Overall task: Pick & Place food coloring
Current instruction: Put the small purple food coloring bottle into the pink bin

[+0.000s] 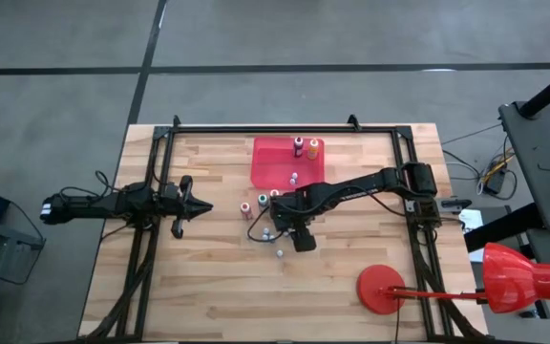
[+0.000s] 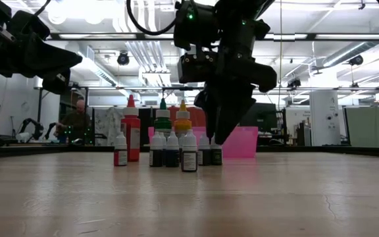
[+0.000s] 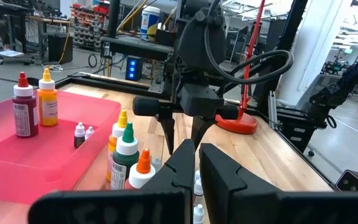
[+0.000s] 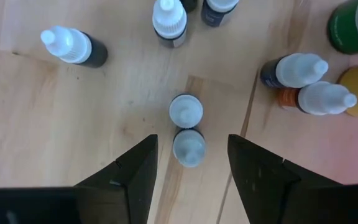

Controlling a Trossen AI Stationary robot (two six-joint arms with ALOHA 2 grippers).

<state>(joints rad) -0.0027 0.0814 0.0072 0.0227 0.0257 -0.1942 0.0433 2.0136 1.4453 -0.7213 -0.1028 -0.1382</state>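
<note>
Several small food coloring bottles [image 1: 265,218] stand upright in a loose cluster on the wooden table near its middle. Taller red, green and yellow ones [image 2: 163,122] stand behind the small ones [image 2: 189,155]. My right gripper [image 4: 188,158] hangs open above the cluster, pointing steeply down. Its fingers stand on either side of two tiny white-capped bottles [image 4: 189,148] [image 4: 186,111] and clear of them. In the left wrist view its fingertips [image 3: 168,134] are above the bottle caps. My left gripper [image 1: 199,205] waits shut and level at the table's left.
A flat red tray [image 1: 273,162] lies at the far middle. It holds a red and an orange bottle [image 3: 23,106] and two tiny ones [image 3: 79,134]. A red round-based stand [image 1: 382,287] sits at the near right. A black metal frame [image 1: 256,129] borders the table.
</note>
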